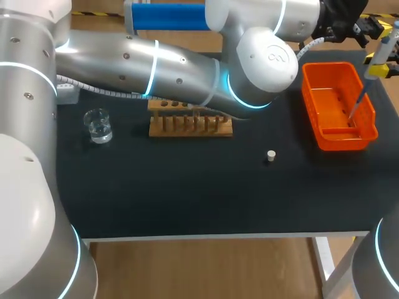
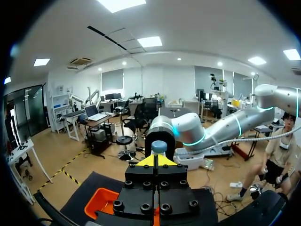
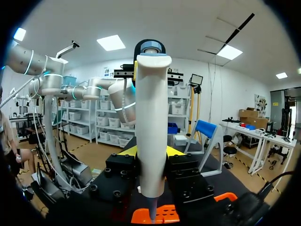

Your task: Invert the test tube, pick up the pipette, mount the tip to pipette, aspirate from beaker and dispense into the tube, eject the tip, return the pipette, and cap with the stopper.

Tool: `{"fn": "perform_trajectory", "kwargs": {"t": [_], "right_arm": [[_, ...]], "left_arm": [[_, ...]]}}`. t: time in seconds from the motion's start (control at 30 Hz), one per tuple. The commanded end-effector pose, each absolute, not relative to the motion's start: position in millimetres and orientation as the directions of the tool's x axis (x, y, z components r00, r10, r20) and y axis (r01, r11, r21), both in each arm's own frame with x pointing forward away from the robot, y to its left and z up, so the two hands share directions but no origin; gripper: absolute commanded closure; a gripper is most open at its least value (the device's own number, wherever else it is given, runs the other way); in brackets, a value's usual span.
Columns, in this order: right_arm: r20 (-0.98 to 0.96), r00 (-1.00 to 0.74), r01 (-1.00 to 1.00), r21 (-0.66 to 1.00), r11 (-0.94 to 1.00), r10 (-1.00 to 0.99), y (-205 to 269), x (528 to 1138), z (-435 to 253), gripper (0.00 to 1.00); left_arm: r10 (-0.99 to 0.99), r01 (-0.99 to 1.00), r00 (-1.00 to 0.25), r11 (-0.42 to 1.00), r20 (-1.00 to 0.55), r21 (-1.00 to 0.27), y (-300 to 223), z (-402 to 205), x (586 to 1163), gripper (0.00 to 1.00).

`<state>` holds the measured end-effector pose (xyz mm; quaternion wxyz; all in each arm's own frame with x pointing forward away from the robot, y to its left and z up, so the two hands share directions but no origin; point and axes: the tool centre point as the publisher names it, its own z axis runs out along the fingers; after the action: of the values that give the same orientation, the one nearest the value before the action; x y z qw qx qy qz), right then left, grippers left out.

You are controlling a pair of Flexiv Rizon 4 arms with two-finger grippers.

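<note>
1. Right gripper (image 3: 150, 151): the 2 yellow-tipped fingers are clamped on the body of the pipette (image 3: 151, 132) from both sides. The pipette stands upright between them.
2. Pipette position: at the far right of the table (image 1: 187, 193), above the orange bin (image 1: 340, 140). Its thin lower end points down into the bin. Whether a tip is mounted on that end cannot be determined.
3. Left arm (image 1: 156, 68): it crosses the table from the left and ends near the top of the pipette.
4. Left gripper (image 2: 155, 161): the 2 yellow tips are pressed together with nothing between them. The pipette's rounded top cap sits just ahead of them.
5. Beaker (image 1: 98, 124): glass, holding clear liquid, upright at the table's left.
6. Wooden test tube rack (image 1: 190, 128): just right of the beaker, with its rear edge hidden under the left arm.
7. Stopper (image 1: 270, 156): small and white, alone on the black surface between the rack and the bin, well apart from both.
</note>
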<state>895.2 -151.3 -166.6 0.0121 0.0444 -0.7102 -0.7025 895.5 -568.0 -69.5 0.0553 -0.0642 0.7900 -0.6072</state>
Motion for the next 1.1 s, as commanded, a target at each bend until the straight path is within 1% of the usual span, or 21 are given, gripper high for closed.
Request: {"fn": "perform_trajectory", "kwargs": {"t": [0.03, 1.1], "right_arm": [[-0.045, -0.996, -0.046, 0.999, 0.011, -0.081, -152, 895, -165, 1.00], [-0.045, -0.996, -0.046, 0.999, 0.011, -0.081, -152, 895, -165, 1.00]], "left_arm": [[-0.162, -0.002, -0.987, 0.046, -0.006, -0.999, -569, -78, 898, 1.00], [-0.175, -0.024, -0.984, 0.032, 0.018, -0.999, -568, -98, 897, 1.00]]}}
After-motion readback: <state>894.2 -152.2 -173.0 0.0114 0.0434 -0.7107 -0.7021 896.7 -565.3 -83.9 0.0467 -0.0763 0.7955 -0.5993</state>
